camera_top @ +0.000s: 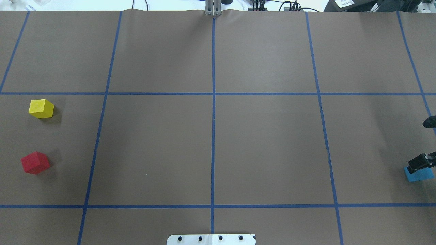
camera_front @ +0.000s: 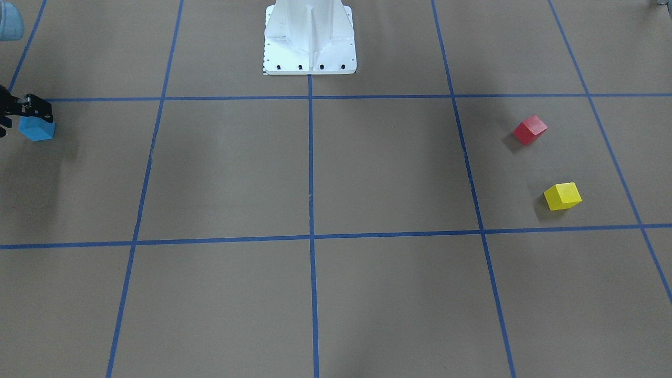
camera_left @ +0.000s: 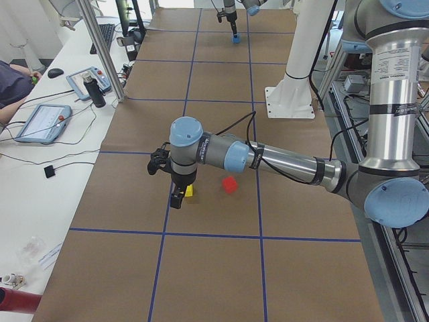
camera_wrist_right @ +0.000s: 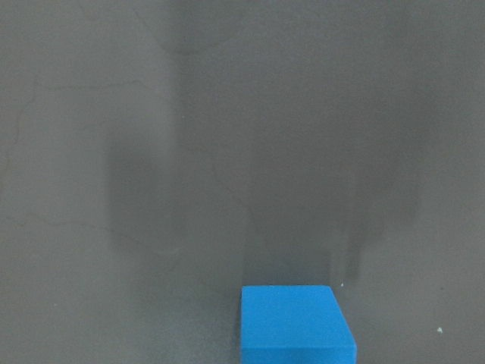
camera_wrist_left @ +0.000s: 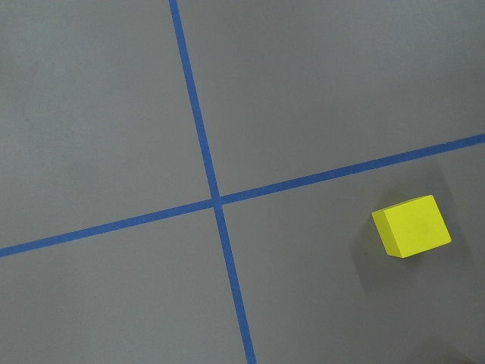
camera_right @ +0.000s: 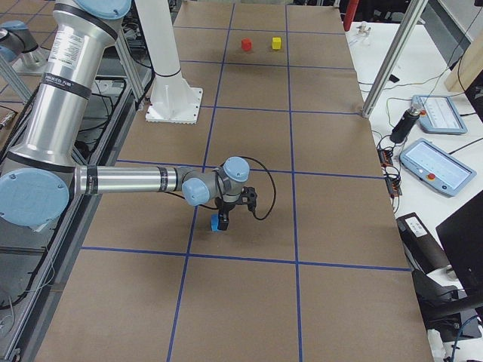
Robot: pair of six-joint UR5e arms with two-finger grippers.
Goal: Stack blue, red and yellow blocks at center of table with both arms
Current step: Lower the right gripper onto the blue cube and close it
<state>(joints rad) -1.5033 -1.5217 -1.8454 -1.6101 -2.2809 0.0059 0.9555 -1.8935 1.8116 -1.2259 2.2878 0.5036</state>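
The blue block (camera_front: 37, 129) sits at the table's end on my right side; it also shows in the overhead view (camera_top: 419, 174) and low in the right wrist view (camera_wrist_right: 295, 322). My right gripper (camera_front: 32, 116) points down right at the block's top, cropped by the frame edges, and it is open. The red block (camera_top: 35, 162) and the yellow block (camera_top: 41, 108) lie apart at the other end. My left gripper (camera_left: 177, 199) hovers above the table beside the yellow block (camera_wrist_left: 411, 227); it is open.
The white robot base (camera_front: 310, 42) stands at the table's near-robot edge. Blue tape lines (camera_top: 213, 93) mark a grid on the brown table. An aluminium post (camera_left: 100, 47) and operator tablets (camera_left: 43, 123) stand along the far side.
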